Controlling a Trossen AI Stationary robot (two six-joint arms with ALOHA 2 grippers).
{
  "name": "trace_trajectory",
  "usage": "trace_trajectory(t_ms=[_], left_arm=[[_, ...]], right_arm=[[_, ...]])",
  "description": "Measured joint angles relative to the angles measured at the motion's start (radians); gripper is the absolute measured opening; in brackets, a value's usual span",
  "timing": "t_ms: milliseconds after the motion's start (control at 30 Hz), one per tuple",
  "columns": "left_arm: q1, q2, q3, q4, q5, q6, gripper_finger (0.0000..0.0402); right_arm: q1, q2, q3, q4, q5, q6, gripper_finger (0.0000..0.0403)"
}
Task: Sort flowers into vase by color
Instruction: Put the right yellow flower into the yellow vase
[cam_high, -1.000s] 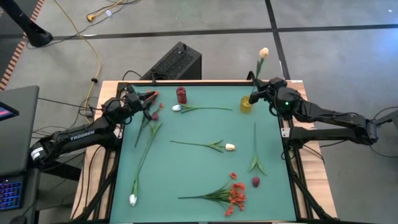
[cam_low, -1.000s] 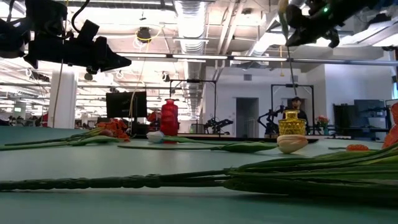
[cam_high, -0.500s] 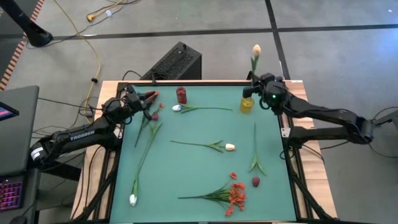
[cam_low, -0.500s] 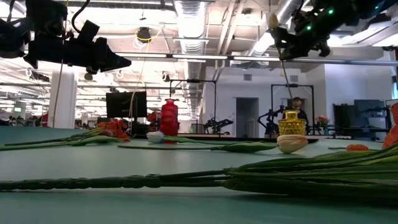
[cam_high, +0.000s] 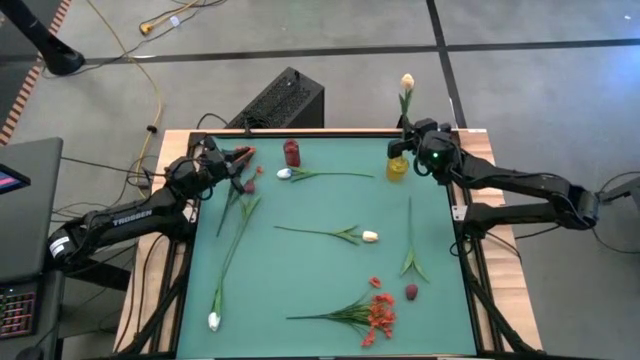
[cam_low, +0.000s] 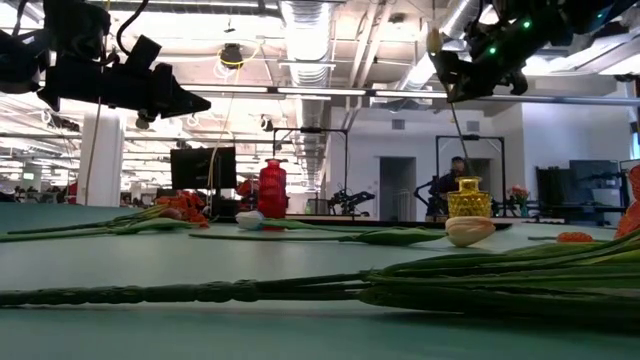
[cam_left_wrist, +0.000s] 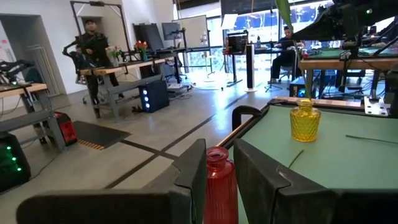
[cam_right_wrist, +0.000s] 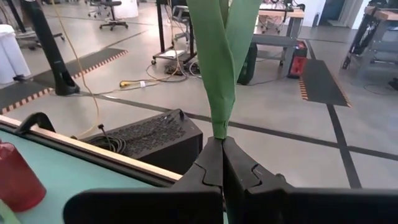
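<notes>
My right gripper (cam_high: 408, 148) is shut on a white-budded flower (cam_high: 406, 82) and stands just above the yellow vase (cam_high: 397, 168) at the table's far right. The stem's lower part (cam_low: 458, 135) slants down to the vase's mouth (cam_low: 466, 181); whether it is inside I cannot tell. My left gripper (cam_high: 228, 160) hovers level at the far left, slightly open and with nothing between its fingers, pointing at the red vase (cam_high: 291, 152). More flowers lie flat on the mat: white buds (cam_high: 370, 236) (cam_high: 214, 321) (cam_high: 284, 173), a red-orange cluster (cam_high: 378, 310) and a dark red bud (cam_high: 411, 292). My right gripper pinches the flower's stem (cam_right_wrist: 219, 129) between its two shut fingers, just where the long green leaves (cam_right_wrist: 219, 56) start. The fingers come nearly level from the table's right and lie across the stem. The flower stands almost upright, bud on top, lifted clear of the table.
A black box (cam_high: 282, 100) sits on the floor beyond the table's far edge. Red-orange blooms and stems (cam_high: 240, 200) lie on the mat under and beside my left gripper. A loose stem (cam_high: 410, 240) lies near the right edge. A person (cam_low: 448, 190) sits in the room behind.
My right gripper has gone toward the table's left and slightly down, to above the yellow vase, carrying the white flower. The flower has stayed almost upright, and its lower stem now points at the vase's mouth.
</notes>
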Motion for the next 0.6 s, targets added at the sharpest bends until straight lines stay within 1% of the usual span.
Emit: trace_trajectory(t_ms=[67,267,467,600], left_arm=[[0.000,0.000,0.000,0.000,0.000,0.000,0.0070],[0.000,0.000,0.000,0.000,0.000,0.000,0.0070],[0.000,0.000,0.000,0.000,0.000,-0.001,0.0070],[0.000,0.000,0.000,0.000,0.000,-0.002,0.0070]], right_arm=[[0.000,0.009,-0.012,0.027,0.001,0.002,0.0018],[-0.013,0.011,-0.145,0.202,0.001,0.002,0.0018],[-0.004,0.003,-0.182,0.205,0.003,0.008,0.0019],[0.008,0.004,-0.184,0.162,0.002,0.026,0.0033]])
